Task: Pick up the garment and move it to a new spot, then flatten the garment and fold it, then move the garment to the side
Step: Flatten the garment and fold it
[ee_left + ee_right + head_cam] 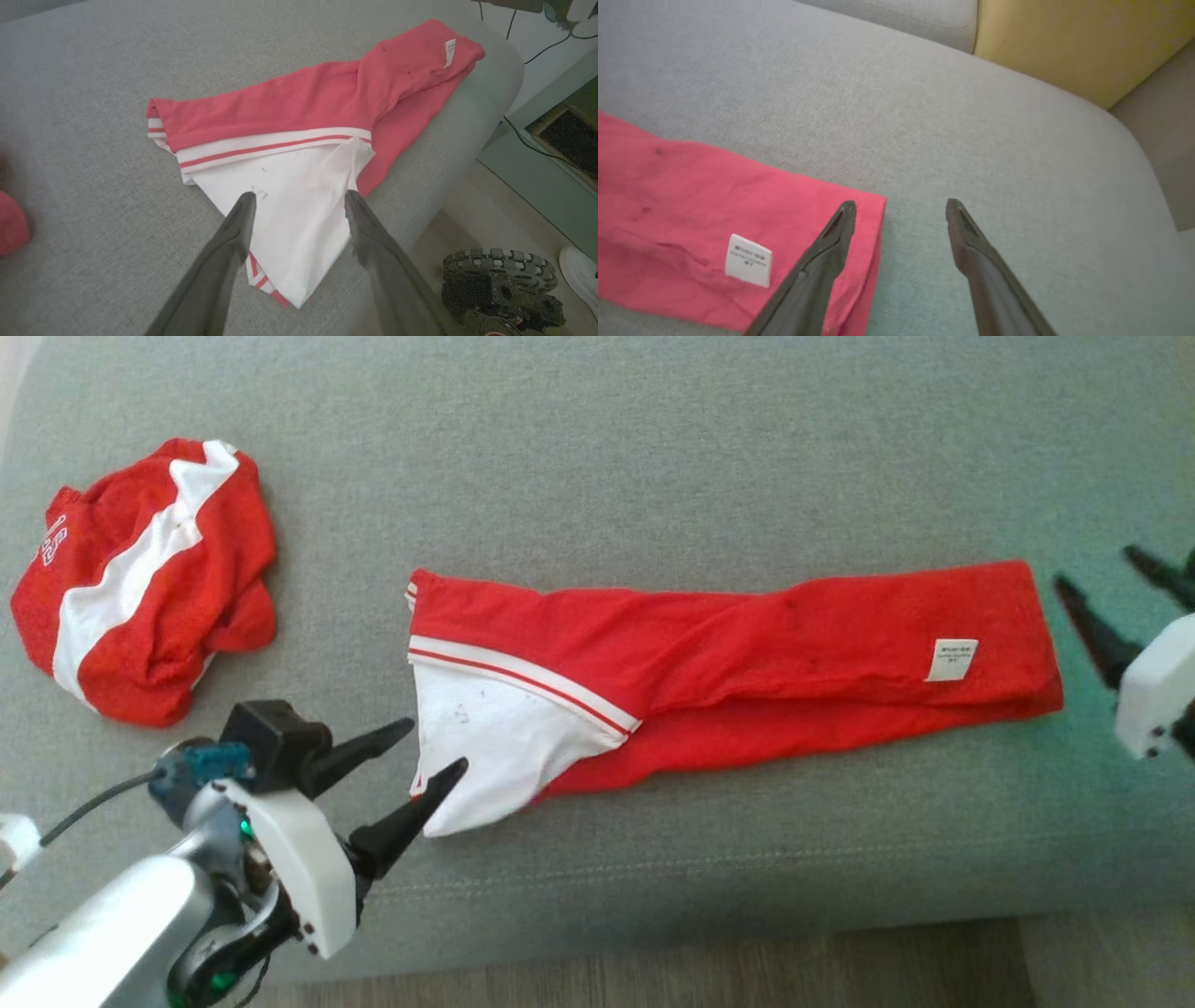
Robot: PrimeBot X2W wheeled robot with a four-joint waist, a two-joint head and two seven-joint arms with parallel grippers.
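red-and-white garment [738, 663], laid as a long folded strip across the grey cushion [653, 448], white end under the left gripper [434, 744], labelled red end just beside the right gripper [1094, 567]. both grippers spread, pinching nothing. for the next fold, likely best: grasp all layers at each end, lift evenly, keep edges aligned

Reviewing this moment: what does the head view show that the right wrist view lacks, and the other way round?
Head view adds: a crumpled red and white jersey at the robot's left, the open left gripper at the white panel of the long folded red garment, and a strip of wooden floor.
Right wrist view adds: a yellow panel beyond the seat.
Both share: that garment's far end with its white label, the grey fabric sofa, and the open right gripper beside that end.
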